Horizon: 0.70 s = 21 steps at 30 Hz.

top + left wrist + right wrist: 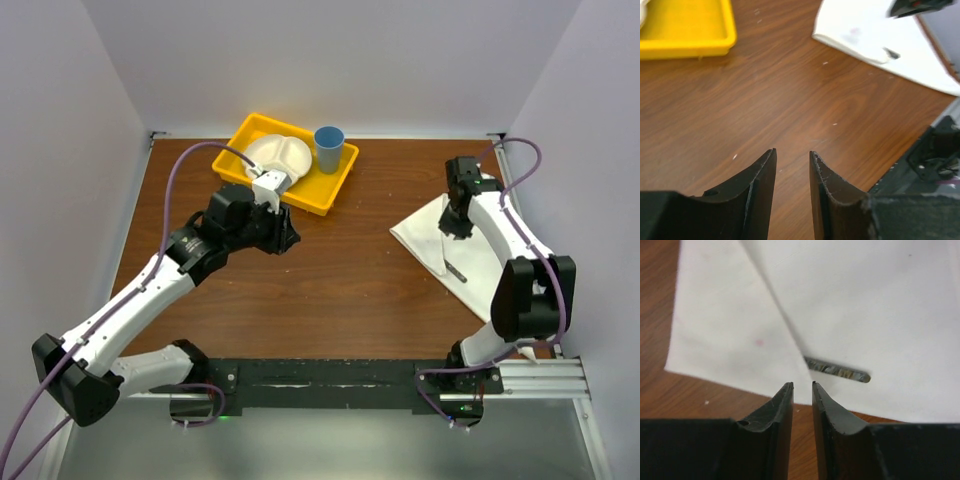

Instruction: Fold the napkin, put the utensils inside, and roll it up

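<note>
The white napkin (420, 235) lies folded on the right side of the table, one flap laid over the rest (740, 330). The knife (452, 268) rests on it; its dark handle (837, 370) sticks out from under the flap's edge. My right gripper (455, 232) hovers low over the flap's edge, its jaws (802, 385) only narrowly apart, bare wood showing in the gap. My left gripper (290, 240) hangs over bare wood left of centre, open and empty (792, 152). In the left wrist view, the napkin (865, 35) lies far ahead.
A yellow tray (330, 190) stands at the back left, holding a white divided plate (280, 152) and a blue cup (328, 147); its corner (690, 47) is just ahead of my left gripper. White walls close in the table on three sides.
</note>
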{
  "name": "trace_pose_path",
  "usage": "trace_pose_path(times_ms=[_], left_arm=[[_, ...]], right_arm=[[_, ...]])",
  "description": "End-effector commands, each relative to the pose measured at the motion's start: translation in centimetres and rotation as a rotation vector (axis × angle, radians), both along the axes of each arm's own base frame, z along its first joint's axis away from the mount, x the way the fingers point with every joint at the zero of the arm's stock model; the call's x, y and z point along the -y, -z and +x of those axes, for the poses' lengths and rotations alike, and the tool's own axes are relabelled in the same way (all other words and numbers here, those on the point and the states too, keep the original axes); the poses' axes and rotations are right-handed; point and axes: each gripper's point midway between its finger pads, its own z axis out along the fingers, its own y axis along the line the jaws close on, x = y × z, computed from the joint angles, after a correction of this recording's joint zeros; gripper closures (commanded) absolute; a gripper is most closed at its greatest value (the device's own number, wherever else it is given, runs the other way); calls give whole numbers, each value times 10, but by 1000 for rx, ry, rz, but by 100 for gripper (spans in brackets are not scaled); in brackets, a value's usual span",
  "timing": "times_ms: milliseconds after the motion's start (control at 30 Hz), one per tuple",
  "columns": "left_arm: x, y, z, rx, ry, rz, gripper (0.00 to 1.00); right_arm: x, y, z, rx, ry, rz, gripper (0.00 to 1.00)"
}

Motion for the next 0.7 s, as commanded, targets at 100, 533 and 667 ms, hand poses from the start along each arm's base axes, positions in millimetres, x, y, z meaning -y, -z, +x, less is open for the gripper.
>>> trace_pose_path(times_ms=[100,533,667], left_arm=[[-43,-4,17,26,-180,168,62],[-33,-8,41,-28,-193,229,60],[-30,-18,45,-15,-193,219,59]], right_arm=[[51,12,21,-26,38,-65,72],[42,48,35,-67,-48,-25,67],[33,64,33,-71,-76,25,66]])
